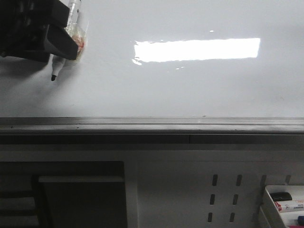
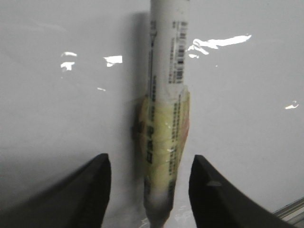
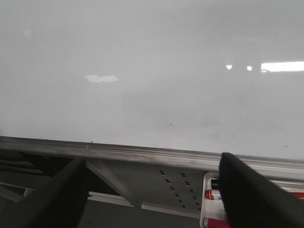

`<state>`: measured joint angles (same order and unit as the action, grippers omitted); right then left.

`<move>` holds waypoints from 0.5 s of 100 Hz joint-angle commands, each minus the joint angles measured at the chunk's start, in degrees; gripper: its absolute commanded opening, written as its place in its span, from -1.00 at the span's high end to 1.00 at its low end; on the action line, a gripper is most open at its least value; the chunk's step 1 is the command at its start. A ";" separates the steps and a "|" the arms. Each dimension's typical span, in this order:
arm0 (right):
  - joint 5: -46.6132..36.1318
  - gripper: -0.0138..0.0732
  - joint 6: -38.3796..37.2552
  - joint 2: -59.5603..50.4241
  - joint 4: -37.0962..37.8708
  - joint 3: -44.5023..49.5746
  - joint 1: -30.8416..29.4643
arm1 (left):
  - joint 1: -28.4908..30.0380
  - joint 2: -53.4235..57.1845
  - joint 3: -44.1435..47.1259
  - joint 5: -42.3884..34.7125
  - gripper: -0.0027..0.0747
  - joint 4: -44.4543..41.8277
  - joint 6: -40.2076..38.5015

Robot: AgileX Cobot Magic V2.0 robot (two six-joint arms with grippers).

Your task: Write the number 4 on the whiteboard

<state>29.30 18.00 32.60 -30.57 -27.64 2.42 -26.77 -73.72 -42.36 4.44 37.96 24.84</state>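
No 4 is on the whiteboard (image 1: 190, 95) yet. Its glossy face looks slick and rigid; we judge light pressure suffices. Left gripper (image 1: 57, 38) is open around the marker (image 1: 61, 59) near the board's top-left corner; fingers at the taped barrel. Right gripper (image 3: 152, 190) is spread, empty.

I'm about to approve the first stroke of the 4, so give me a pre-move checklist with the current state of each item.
1. Marker carried by left gripper: not yet, the jaws are parted around it.
2. Cap off, dark tip exposed: ok.
3. Tip touching the whiteboard: cannot tell.
4. Board free of strokes where the tip points: ok, no ink visible.
5. Right gripper open, holding nothing, away from the writing area: ok.
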 commanded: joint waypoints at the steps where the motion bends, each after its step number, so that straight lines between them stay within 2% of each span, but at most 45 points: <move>1: -3.04 -0.47 0.66 0.55 -0.63 -2.24 -0.22 | -0.45 0.99 -2.06 -4.44 0.19 0.40 0.17; 20: -3.04 -0.47 0.66 0.55 -0.63 -2.24 -0.22 | -0.45 0.99 -2.06 -5.78 0.57 0.40 0.17; 46: -3.04 -0.47 0.66 0.55 -0.63 -2.24 -0.22 | -0.45 0.99 -2.06 -5.92 0.99 -0.59 0.17; 50: -3.04 -0.47 0.66 0.55 -0.63 -2.24 -0.22 | -0.45 1.12 -2.06 -5.82 0.98 -0.69 0.17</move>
<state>29.30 18.00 32.60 -30.57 -27.64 2.42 -27.01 -73.91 -42.39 2.83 37.45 24.94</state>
